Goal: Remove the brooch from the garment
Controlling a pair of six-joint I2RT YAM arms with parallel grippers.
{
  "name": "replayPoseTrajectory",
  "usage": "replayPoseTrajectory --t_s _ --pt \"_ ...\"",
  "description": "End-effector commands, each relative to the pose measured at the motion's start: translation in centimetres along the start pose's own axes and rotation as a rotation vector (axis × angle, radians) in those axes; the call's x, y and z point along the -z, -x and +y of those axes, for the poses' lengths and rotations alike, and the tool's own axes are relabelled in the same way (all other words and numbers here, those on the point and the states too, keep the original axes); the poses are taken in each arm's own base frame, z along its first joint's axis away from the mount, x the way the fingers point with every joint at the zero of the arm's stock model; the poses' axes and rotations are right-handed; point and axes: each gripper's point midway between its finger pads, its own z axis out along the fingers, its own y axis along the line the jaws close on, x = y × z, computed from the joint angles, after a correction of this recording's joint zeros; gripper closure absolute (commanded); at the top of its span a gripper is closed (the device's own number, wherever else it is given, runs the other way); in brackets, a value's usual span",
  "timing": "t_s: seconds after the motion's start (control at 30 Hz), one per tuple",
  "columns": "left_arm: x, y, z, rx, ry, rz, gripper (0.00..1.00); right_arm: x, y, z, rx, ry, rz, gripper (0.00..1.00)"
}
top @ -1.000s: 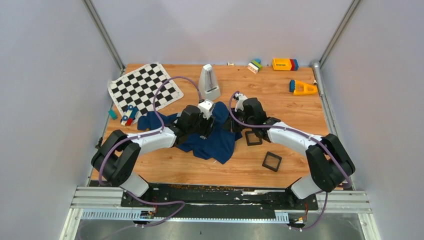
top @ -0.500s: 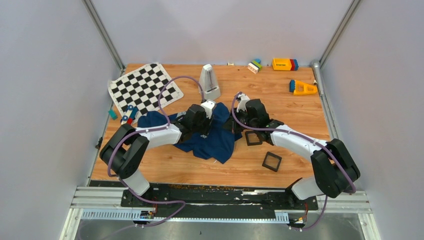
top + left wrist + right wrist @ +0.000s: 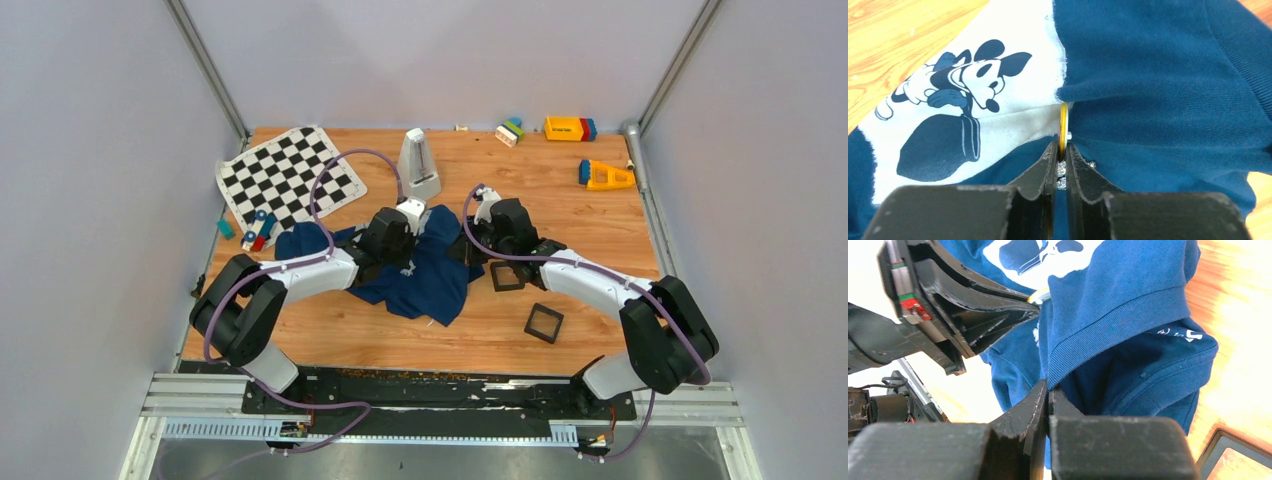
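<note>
The garment [image 3: 432, 278], a navy T-shirt with a white Mickey Mouse patch [image 3: 973, 95], lies crumpled mid-table between both arms. The brooch [image 3: 1063, 125] shows edge-on as a thin gold disc standing up from the cloth at the patch's edge. My left gripper [image 3: 1061, 149] is shut on the brooch's lower rim, its fingertips [image 3: 1050, 155] pressing either side. In the right wrist view the brooch [image 3: 1039, 294] peeks out at the tips of the left gripper [image 3: 1034, 310]. My right gripper [image 3: 1048, 386] is shut on a ribbed navy hem of the garment [image 3: 1108, 325].
A black-and-white chequered cloth [image 3: 290, 180] lies back left with small toys [image 3: 258, 232] at its near edge. A grey metronome [image 3: 420, 165] stands behind the shirt. Two black square frames [image 3: 507, 276] [image 3: 544, 322] sit right of it. Coloured toys [image 3: 570, 128] [image 3: 605, 176] line the back right.
The left gripper's jaws have closed from wide apart onto the brooch, and the left arm has shifted slightly. The right gripper has kept its hold on the cloth.
</note>
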Motion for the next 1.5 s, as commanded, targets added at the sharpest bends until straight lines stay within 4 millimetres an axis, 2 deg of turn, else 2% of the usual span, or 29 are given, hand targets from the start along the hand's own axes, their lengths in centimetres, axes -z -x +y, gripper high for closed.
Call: replayPoseTrajectory --t_s 0.0,0.2,0.3,0.43,0.47,0.63,0.73,0.83,0.9,0.93,0.97,1.0,1.07,1.13,1.23,1.33,1.47 --pt "1.4 2.9 0.5 0.017 0.034 -0.081 0.87 -0.2 1.7 0.7 0.001 0.003 -0.039 1.00" --pt "1.7 3.0 0.5 0.017 0.033 -0.085 0.94 -0.3 1.7 0.3 -0.004 -0.017 -0.036 1.00" --pt "2.2 3.2 0.3 0.020 0.013 -0.088 0.98 -0.6 1.6 -1.5 -0.034 -0.118 -0.027 1.00" --pt "2.8 3.6 -1.0 0.045 -0.086 -0.103 1.00 -1.5 0.5 -4.3 -0.101 -0.219 0.034 0.99" --pt "3.0 3.5 -1.9 0.051 -0.150 -0.099 1.00 -1.6 0.3 -4.7 -0.119 -0.227 0.048 0.98" --pt "3.6 3.8 -3.3 0.092 -0.314 -0.110 1.00 -1.8 0.1 -5.4 -0.157 -0.218 0.063 0.96" --pt "3.8 3.6 -4.1 0.085 -0.366 -0.100 1.00 -1.4 0.6 -4.7 -0.134 -0.179 0.031 0.85" --pt "3.7 3.3 -4.5 0.082 -0.397 -0.084 1.00 -0.8 1.2 -3.5 -0.090 -0.109 -0.006 0.56" --pt "3.2 2.8 -4.8 0.077 -0.411 -0.061 1.00 -0.5 1.3 -2.4 -0.052 -0.040 -0.029 0.40" --pt "2.5 2.0 -4.8 0.078 -0.410 -0.029 1.00 -0.4 1.2 -2.1 -0.045 -0.020 -0.035 0.36" --pt "2.2 2.2 -4.7 0.074 -0.408 -0.025 1.00 -0.3 1.1 -2.1 -0.042 -0.013 -0.037 0.34" --pt "1.5 1.3 -4.7 0.075 -0.400 0.008 1.00 -0.4 1.0 -2.2 -0.043 -0.014 -0.033 0.34" --pt "0.5 0.8 -4.3 0.078 -0.375 0.031 1.00 -0.8 0.7 -2.5 -0.051 -0.025 -0.018 0.36" --pt "-0.2 0.8 -4.0 0.079 -0.356 0.038 0.98 -1.3 0.3 -2.8 -0.064 -0.031 0.002 0.37" --pt "-0.6 0.8 -3.9 0.082 -0.346 0.039 0.87 -1.8 0.0 -3.1 -0.081 -0.037 0.020 0.35" --pt "-0.6 0.8 -3.7 0.083 -0.335 0.038 0.76 -2.0 -0.2 -3.3 -0.089 -0.046 0.023 0.35" --pt "-0.5 0.7 -3.7 0.084 -0.335 0.036 0.69 -2.0 -0.1 -3.3 -0.088 -0.045 0.022 0.36"
